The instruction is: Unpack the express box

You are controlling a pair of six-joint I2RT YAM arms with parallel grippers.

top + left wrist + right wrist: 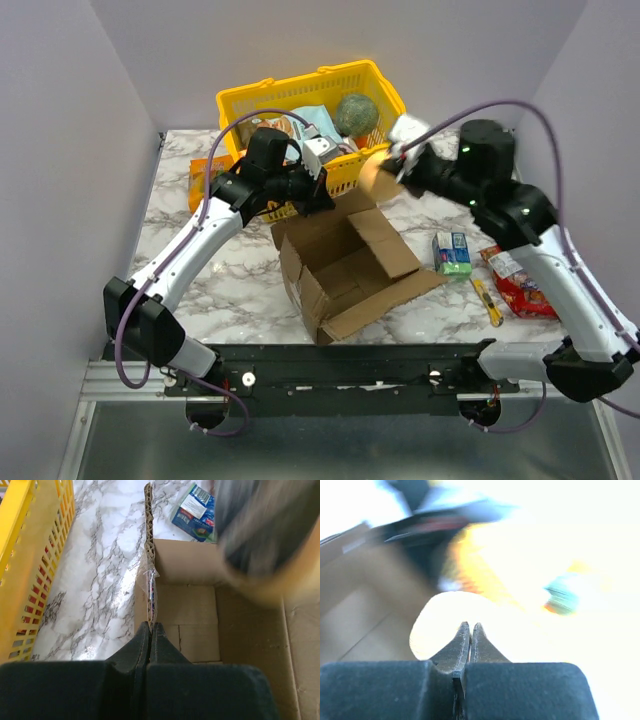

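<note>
The express box (345, 265) is a brown cardboard carton standing open at the table's middle, flaps spread; its inside shows bare cardboard (200, 615). My left gripper (322, 198) is shut on the edge of the far flap (150, 555) and holds it upright, as the left wrist view (150, 626) shows. My right gripper (388, 172) is above the box's far right corner, shut on a pale tan rounded item (374, 178). In the right wrist view (470, 626) this item (435, 625) is overexposed and blurred. The box wall lies to its left (360, 605).
A yellow plastic basket (372, 82) with several goods stands behind the box, seen also in the left wrist view (25, 555). An orange snack box (203, 178) lies at its left. A blue-green carton (452, 252), a yellow cutter (487, 300) and a red bag (522, 287) lie right.
</note>
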